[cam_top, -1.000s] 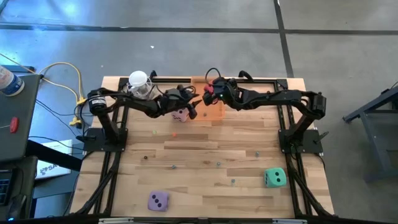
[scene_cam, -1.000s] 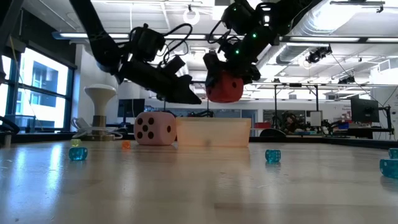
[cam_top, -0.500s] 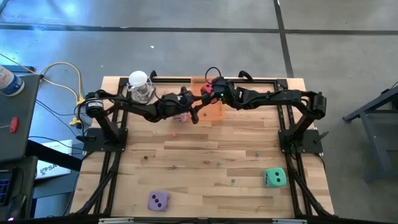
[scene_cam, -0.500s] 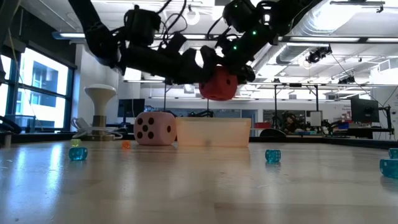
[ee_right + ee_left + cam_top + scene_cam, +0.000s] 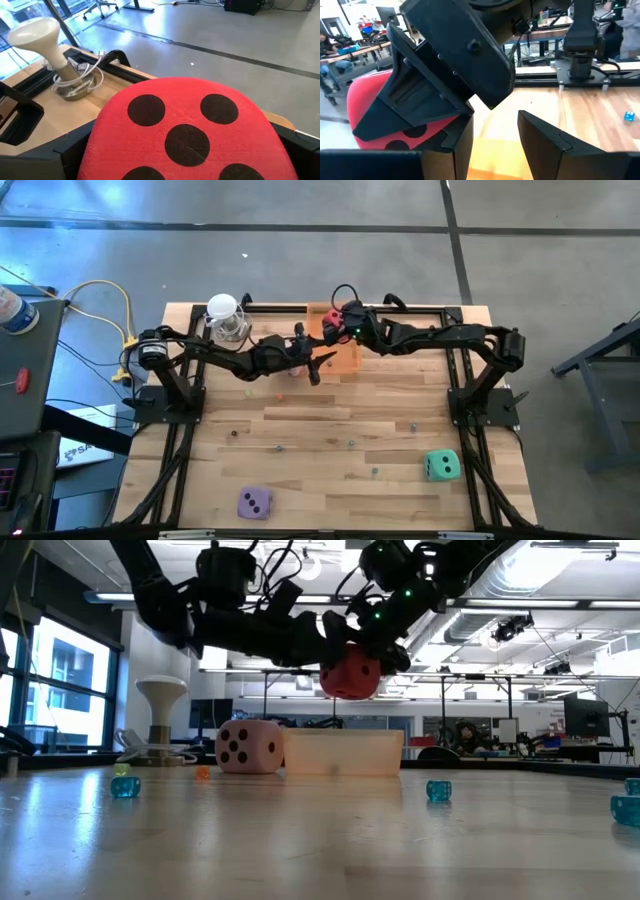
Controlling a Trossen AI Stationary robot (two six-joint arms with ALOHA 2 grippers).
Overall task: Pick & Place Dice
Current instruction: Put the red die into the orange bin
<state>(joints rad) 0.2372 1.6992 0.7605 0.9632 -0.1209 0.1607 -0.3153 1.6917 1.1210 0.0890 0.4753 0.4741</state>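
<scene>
Two grippers meet above the orange bin [image 5: 343,753]: the right gripper [image 5: 343,323] clamps the red die [image 5: 350,673]; the left gripper [image 5: 312,358], fingers apart and empty, has risen beside it, off the pink die [image 5: 249,746].

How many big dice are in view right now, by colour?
pink die: 1
red die: 1, held in the right gripper
teal-green die: 1
purple die: 1
Total: 4
</scene>
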